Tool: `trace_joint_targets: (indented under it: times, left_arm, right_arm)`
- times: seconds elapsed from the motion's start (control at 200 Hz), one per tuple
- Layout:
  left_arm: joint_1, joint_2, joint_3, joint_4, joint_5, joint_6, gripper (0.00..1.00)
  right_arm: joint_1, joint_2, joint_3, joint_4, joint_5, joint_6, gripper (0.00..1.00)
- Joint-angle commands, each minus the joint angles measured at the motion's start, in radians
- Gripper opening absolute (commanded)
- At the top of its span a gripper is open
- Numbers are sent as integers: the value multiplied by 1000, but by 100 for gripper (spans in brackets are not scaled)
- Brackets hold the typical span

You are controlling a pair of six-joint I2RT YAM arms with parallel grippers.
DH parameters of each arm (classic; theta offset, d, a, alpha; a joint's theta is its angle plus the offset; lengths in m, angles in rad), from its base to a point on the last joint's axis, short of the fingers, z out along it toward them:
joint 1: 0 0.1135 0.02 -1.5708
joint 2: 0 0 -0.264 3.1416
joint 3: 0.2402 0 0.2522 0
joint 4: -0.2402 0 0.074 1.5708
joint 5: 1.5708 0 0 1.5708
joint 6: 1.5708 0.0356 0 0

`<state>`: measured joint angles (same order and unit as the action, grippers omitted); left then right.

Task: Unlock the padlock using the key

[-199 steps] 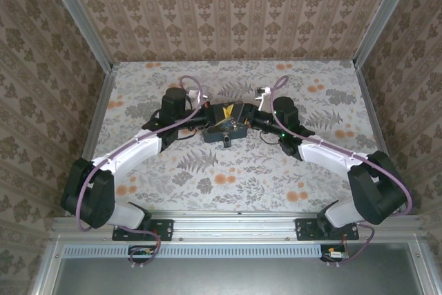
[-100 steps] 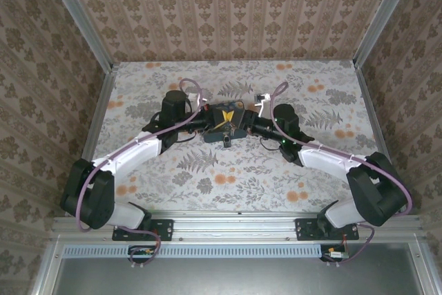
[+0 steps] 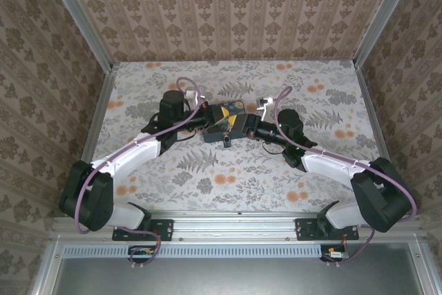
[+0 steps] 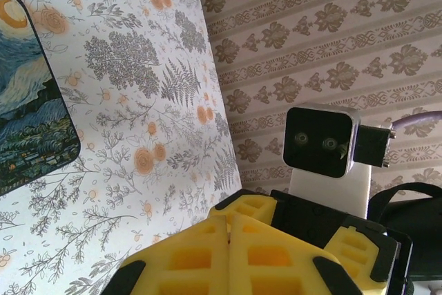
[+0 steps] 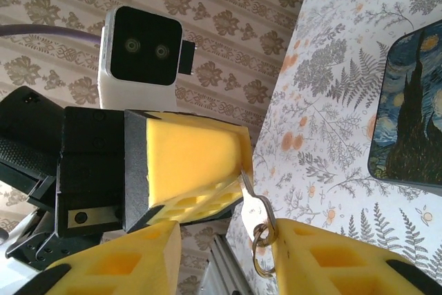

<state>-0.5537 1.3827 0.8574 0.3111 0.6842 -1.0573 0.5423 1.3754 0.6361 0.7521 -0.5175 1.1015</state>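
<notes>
The key [image 5: 254, 206], a small silver blade with a brass ring through its head, sticks out of my left gripper [image 5: 242, 169], whose yellow pads are shut on the blade. My right gripper [image 5: 228, 234] is open around it, and the key's head and ring rest against its right finger [image 5: 331, 260]. In the left wrist view my left gripper [image 4: 230, 217] has its pads pressed together. From above, both grippers, left [image 3: 210, 124] and right [image 3: 250, 128], meet over the blue swirl-patterned box [image 3: 225, 117]. The padlock is at the near edge of the box.
The box lies mid-table on the floral tablecloth [image 3: 207, 170]. A small grey padlock with a dark round spot [image 3: 225, 140] sits at its near edge. Patterned walls close in the back and both sides. The metal rail [image 3: 235, 219] runs along the near edge.
My right arm's wrist has swung a little nearer and to the right, and its jaws have narrowed around the key. The left arm has barely moved.
</notes>
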Motion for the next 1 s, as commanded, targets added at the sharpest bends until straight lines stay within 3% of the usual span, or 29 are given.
trace_joint_targets:
  times: [0.0,0.25,0.61,0.76,0.995]
  left_arm:
    - [11,-27,-6,43,-2,-17,0]
    - [14,-24,-21,80,2,-43,0]
    - [14,-37,-51,132,10,-82,0]
    - [14,-39,-59,136,3,-87,0]
    - [14,-27,-65,171,4,-105,0]
  right_arm:
    - [2,-7,-9,68,-22,22,36]
    - [1,10,-10,145,-19,61,25]
    - [-16,44,-25,192,50,108,26]
    - [-16,54,-10,203,19,106,21]
    - [-11,69,-7,198,6,107,24]
